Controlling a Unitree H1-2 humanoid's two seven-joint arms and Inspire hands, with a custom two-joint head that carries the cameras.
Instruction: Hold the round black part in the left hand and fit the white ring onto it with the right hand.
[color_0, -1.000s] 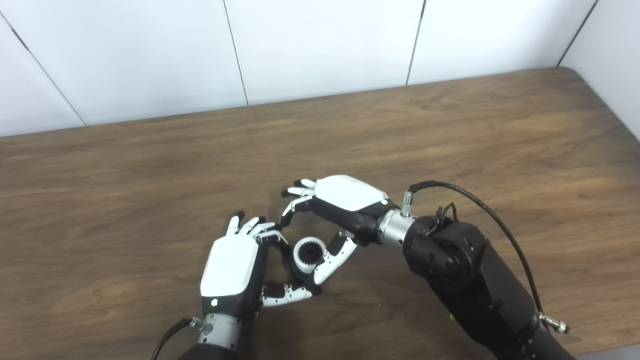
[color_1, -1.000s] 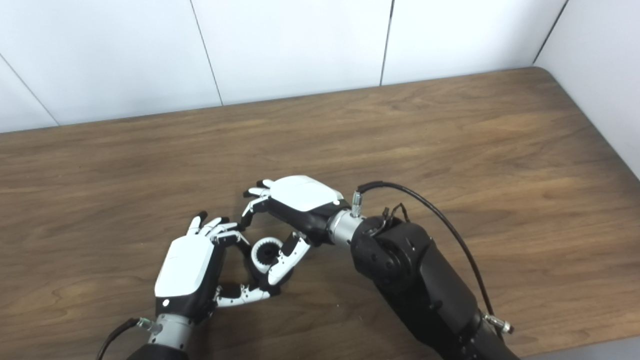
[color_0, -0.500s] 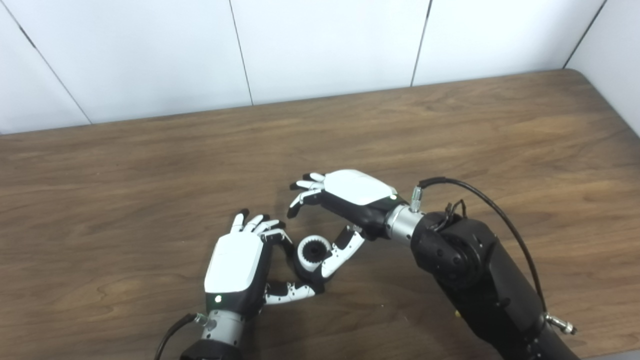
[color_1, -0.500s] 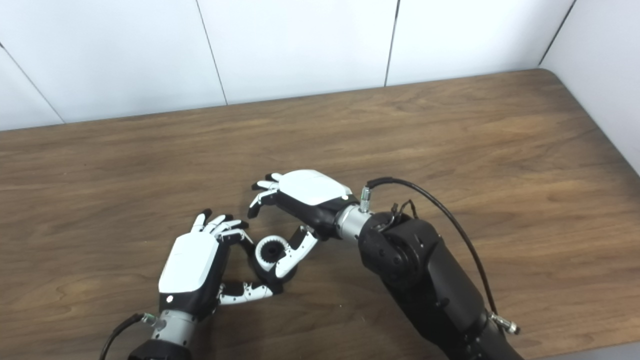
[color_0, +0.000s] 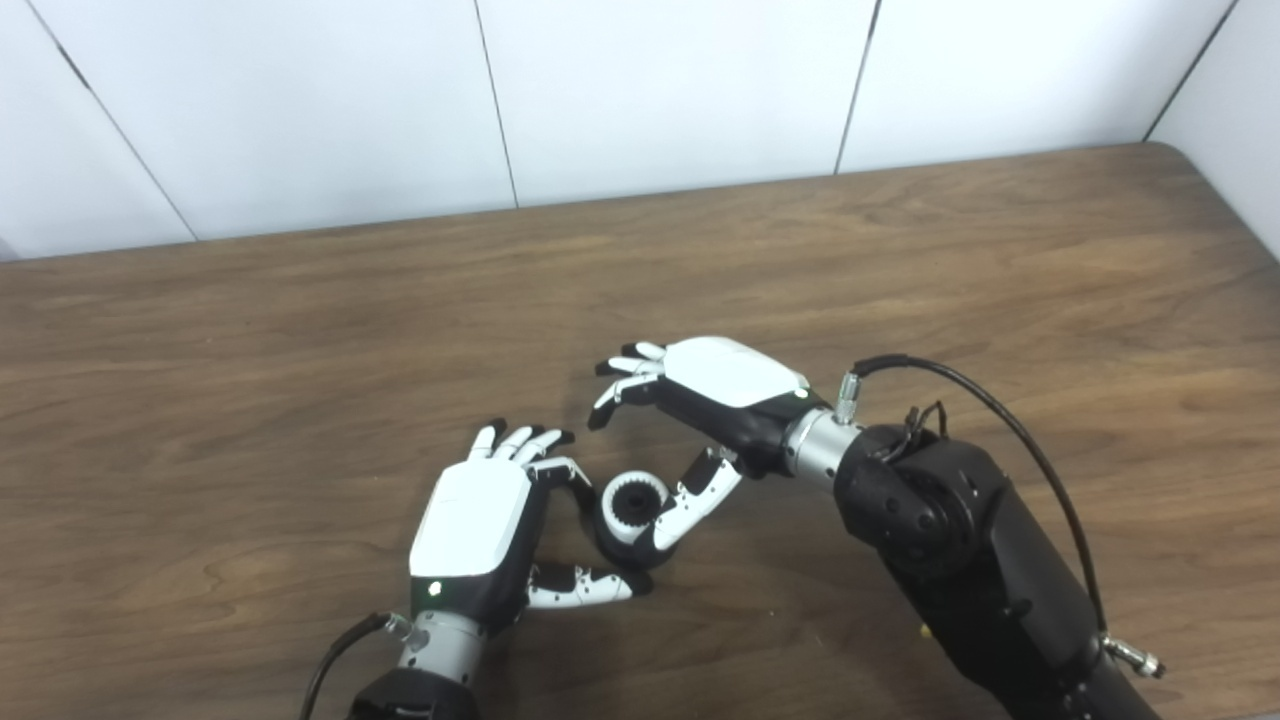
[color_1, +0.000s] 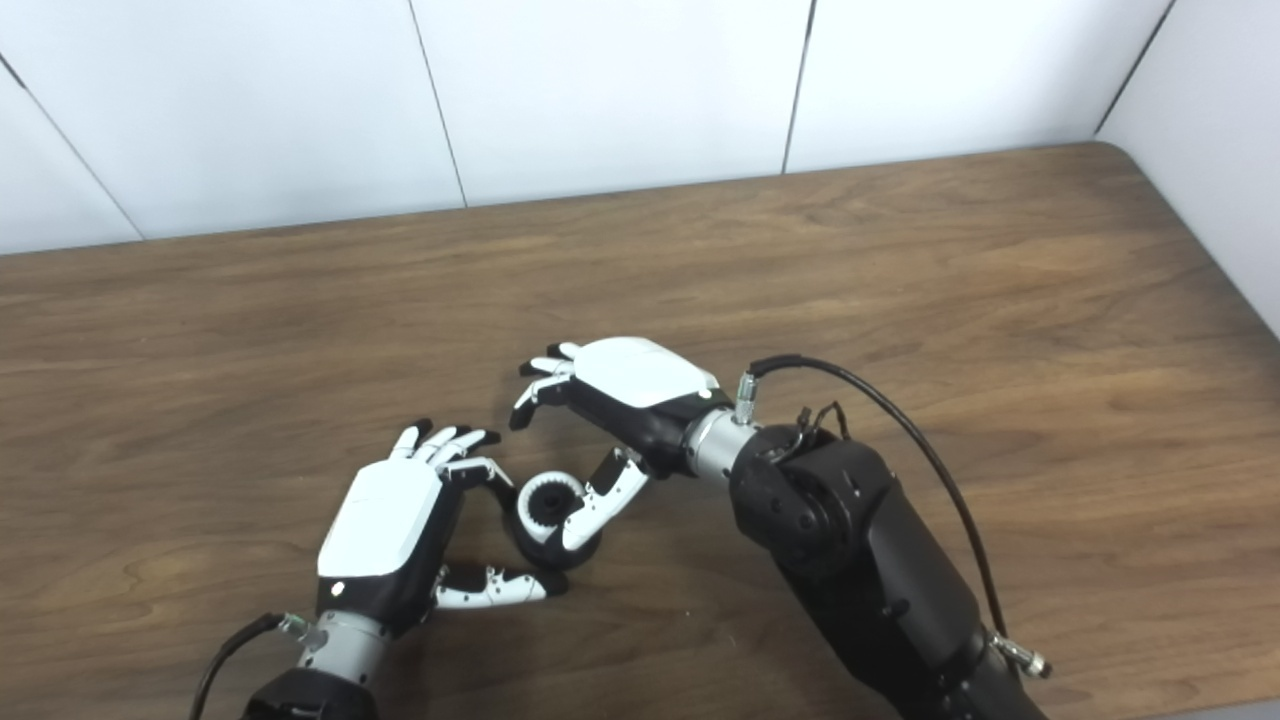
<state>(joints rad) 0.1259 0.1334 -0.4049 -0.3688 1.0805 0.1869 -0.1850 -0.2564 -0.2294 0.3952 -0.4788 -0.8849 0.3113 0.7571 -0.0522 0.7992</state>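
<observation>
The round black part (color_0: 612, 543) stands on the wooden table (color_0: 300, 330) between my two hands, with the white ring (color_0: 634, 497) seated on its top. My left hand (color_0: 470, 522) lies just left of it, its fingers spread and its thumb (color_0: 585, 590) stretched along the table under the part's near side, not closed on it. My right hand (color_0: 728, 376) hovers to the upper right, open, fingers raised clear of the ring. Its thumb (color_0: 692, 498) leans against the right side of the ring and part.
A black cable (color_0: 985, 410) loops over my right forearm (color_0: 960, 550), which crosses the table's lower right. White wall panels (color_0: 650, 90) stand behind the table's far edge, and a wall meets the table at the far right.
My right hand's fingers have drawn back a little up and right, with the thumb still against the ring. My left hand's fingers are still spread. The camera has shifted slightly.
</observation>
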